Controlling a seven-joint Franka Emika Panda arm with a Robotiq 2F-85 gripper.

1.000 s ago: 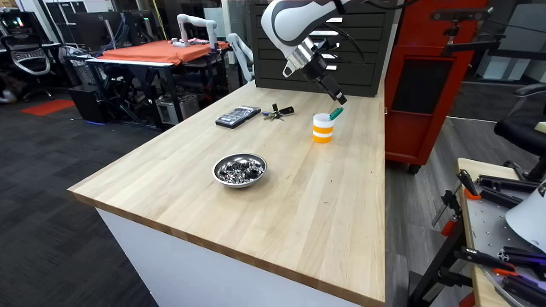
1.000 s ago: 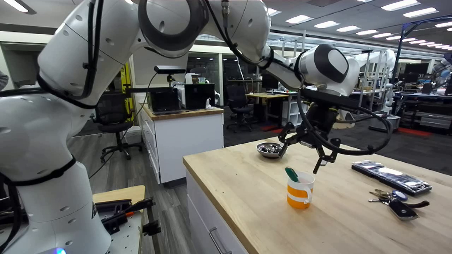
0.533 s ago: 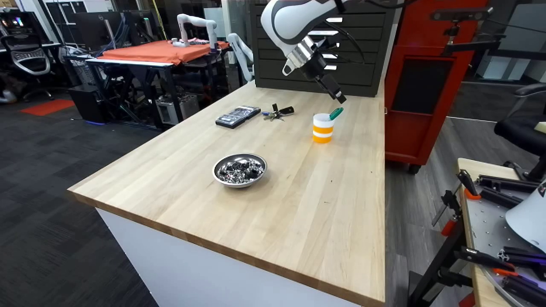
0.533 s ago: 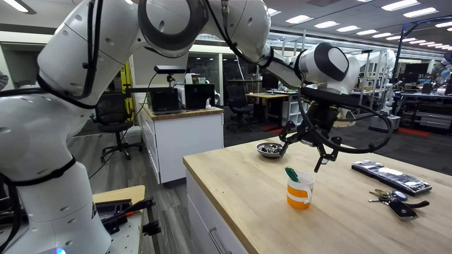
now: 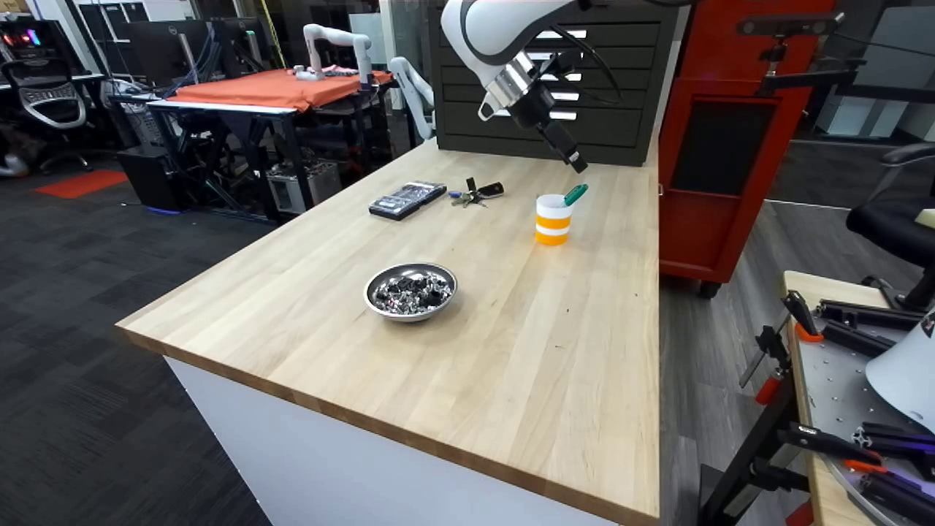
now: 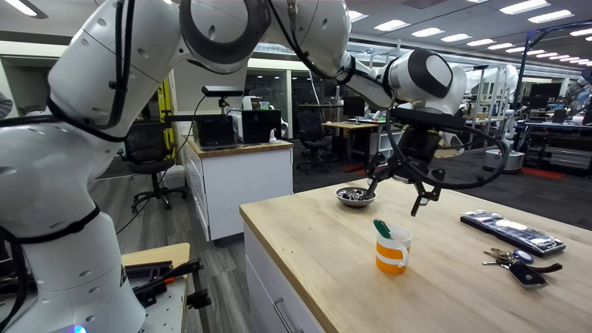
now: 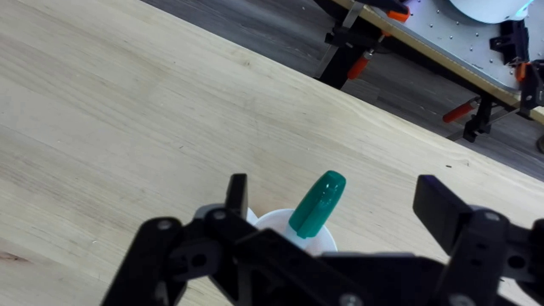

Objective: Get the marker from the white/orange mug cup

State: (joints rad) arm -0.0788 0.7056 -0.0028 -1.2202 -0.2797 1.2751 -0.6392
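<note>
Where the white arm (image 6: 323, 51) extends over the worktop (image 6: 314, 245), the pincer (image 6: 392, 204) hangs angled downward, jaws spread wide apart. Marker (image 7: 318, 204) stands in the white/orange mug cup (image 6: 387, 264), teal-green end up and out past the rim, tilted to one side; lower part hidden within. Mug upright on the worktop, banded orange and white, the white uppermost. Wrist view: green end shows in the space between the two jaws; one of them covers part of the mug. In an exterior view with the dark drawer cabinet (image 5: 621, 124) behind the pincer, a gap shows between its tip and the marker, the pincer higher, so the two are apart. How squarely they line up is hard to judge from these angles.

Also on the worktop: a metal bowl (image 5: 410, 317), loaded with small shiny and dark bits, well apart from the mug. A black flat device (image 6: 512, 232), top glossy and silvery in patches, with a bunch of keys (image 6: 528, 276) just beside it, a round blue tag among them. The drawer cabinet stands at one end of the worktop, a red cabinet (image 5: 701, 234) beyond the side edge.
</note>
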